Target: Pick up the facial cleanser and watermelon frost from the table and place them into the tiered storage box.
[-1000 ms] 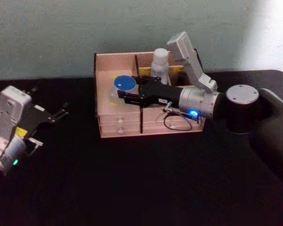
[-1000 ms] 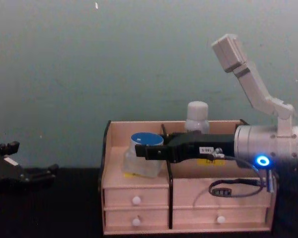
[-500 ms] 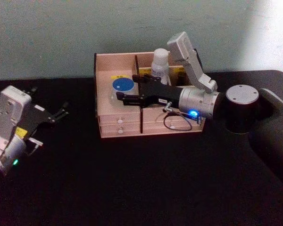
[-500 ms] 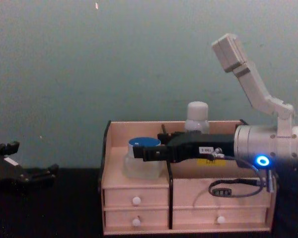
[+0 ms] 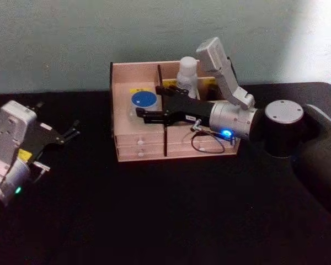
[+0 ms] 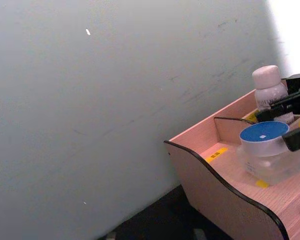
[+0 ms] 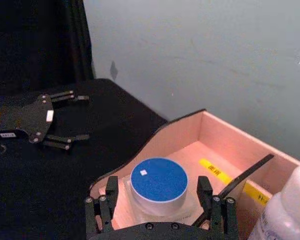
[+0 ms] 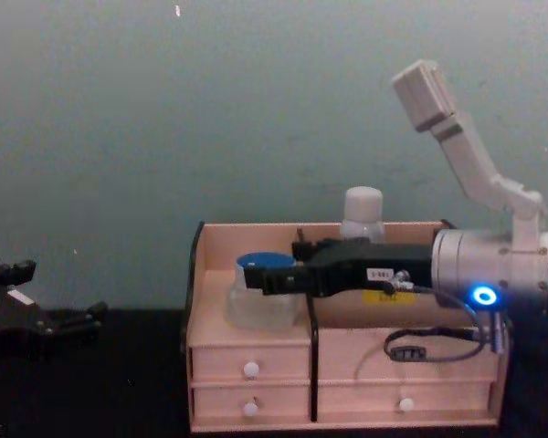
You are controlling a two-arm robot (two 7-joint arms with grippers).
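Black tabletop ran under everything, with a plain pale green wall (image 5: 71, 38) behind. At the far left the left gripper (image 5: 63, 135) rested idle near the table, jaws spread, holding nothing. Right of it stood the storage box (image 5: 121, 152), against the wall. In its left compartment sat the blue-lidded jar (image 7: 158, 186), upright on the floor of the bay. The right gripper (image 7: 159, 200) hovered around the jar, fingers (image 7: 111, 192) standing apart on either side without pressing it, which I judged a release. A white bottle (image 5: 187, 74) stood in the right compartment, so both items seemed stowed.
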